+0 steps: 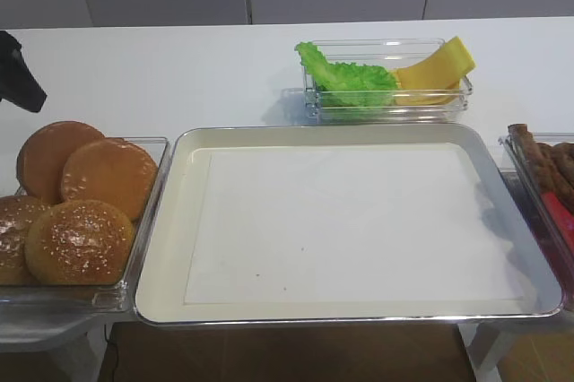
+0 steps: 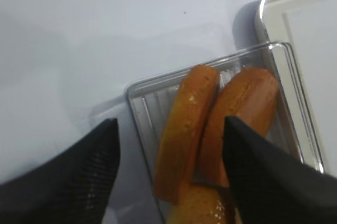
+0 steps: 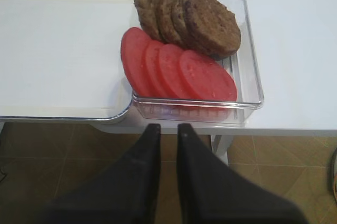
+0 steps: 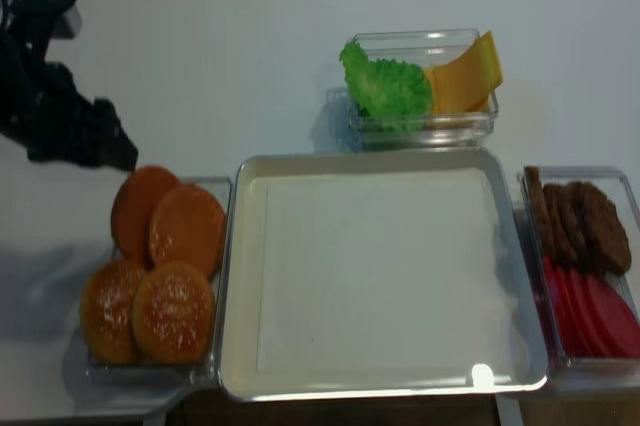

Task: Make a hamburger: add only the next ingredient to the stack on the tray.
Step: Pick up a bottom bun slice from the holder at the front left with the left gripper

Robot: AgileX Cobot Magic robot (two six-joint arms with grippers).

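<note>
Smooth golden seedless bun half

No writing, label, brand mark or number can be read anywhere: not on the tray, its white paper sheet, the clear plastic containers, or the bench.

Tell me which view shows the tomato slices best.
The right wrist view: the tomato slices fill the middle, fanned in a clear box in front of the patties. The realsense high view shows them small at the right edge; the other high view catches a red sliver; the left wrist view shows none.
</note>
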